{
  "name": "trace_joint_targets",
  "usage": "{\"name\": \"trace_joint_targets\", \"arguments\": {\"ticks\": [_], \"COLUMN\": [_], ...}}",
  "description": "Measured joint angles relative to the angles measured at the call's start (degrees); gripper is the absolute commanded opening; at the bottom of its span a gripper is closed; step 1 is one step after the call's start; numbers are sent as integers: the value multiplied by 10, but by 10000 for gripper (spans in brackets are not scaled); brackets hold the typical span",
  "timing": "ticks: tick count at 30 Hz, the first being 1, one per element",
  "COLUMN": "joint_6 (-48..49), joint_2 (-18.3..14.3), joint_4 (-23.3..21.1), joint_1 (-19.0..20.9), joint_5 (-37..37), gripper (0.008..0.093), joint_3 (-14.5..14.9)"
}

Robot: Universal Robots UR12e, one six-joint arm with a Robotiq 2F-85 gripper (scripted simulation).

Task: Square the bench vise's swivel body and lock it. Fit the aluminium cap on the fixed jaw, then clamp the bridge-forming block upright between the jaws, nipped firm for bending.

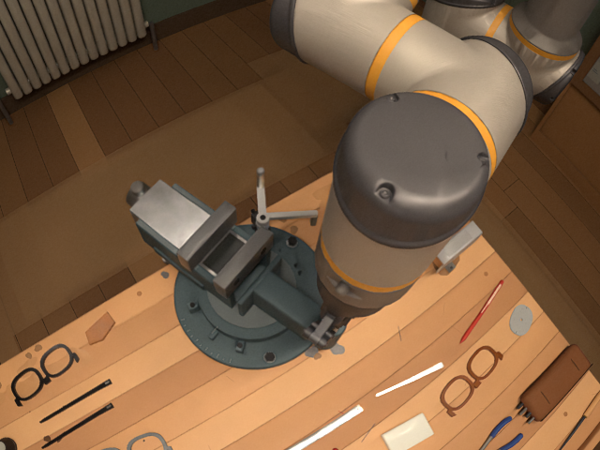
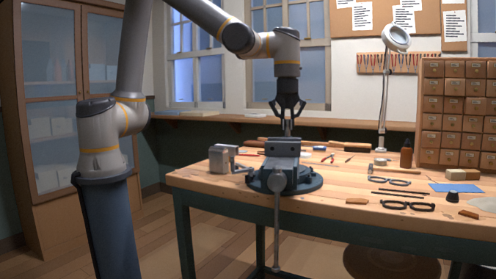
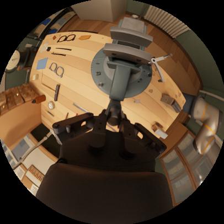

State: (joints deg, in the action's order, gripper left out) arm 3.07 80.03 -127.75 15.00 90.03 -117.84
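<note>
At the left end of the workbench the blue-grey bench vise (image 1: pixel 228 261) (image 2: pixel 282 161) (image 3: pixel 121 71) sits on its round swivel base, jaws standing apart with nothing between them. Its screw handle (image 2: pixel 276 227) hangs down over the bench's front edge. My gripper (image 1: pixel 323 334) (image 2: pixel 287 126) (image 3: pixel 114 116) is at the rear end of the vise's swivel body, closed on a post there. The two-armed swivel lock lever (image 1: pixel 264 215) (image 3: pixel 160 62) stands beside the base. The aluminium cap (image 1: pixel 458 249) (image 2: pixel 219 158) (image 3: pixel 171 101) lies on the bench near the corner. The bridge-forming block is on the bench beside the vise.
Behind the bench are windows, a wall shelf and a magnifier lamp (image 2: pixel 389 84); a drawer cabinet (image 2: pixel 458 110) stands at the right end. Spectacle frames (image 1: pixel 470 378), white strips (image 1: pixel 409 380), a red pencil (image 1: pixel 482 310) and pliers lie scattered on the benchtop. My arm's elbow hides part of the bench.
</note>
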Motion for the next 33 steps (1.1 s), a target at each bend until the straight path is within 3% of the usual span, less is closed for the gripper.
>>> {"name": "trace_joint_targets", "arguments": {"ticks": [33], "joint_6": [-170], "joint_2": [-32], "joint_4": [7], "joint_1": [-3], "joint_5": [0], "gripper": [80], "joint_3": [40]}}
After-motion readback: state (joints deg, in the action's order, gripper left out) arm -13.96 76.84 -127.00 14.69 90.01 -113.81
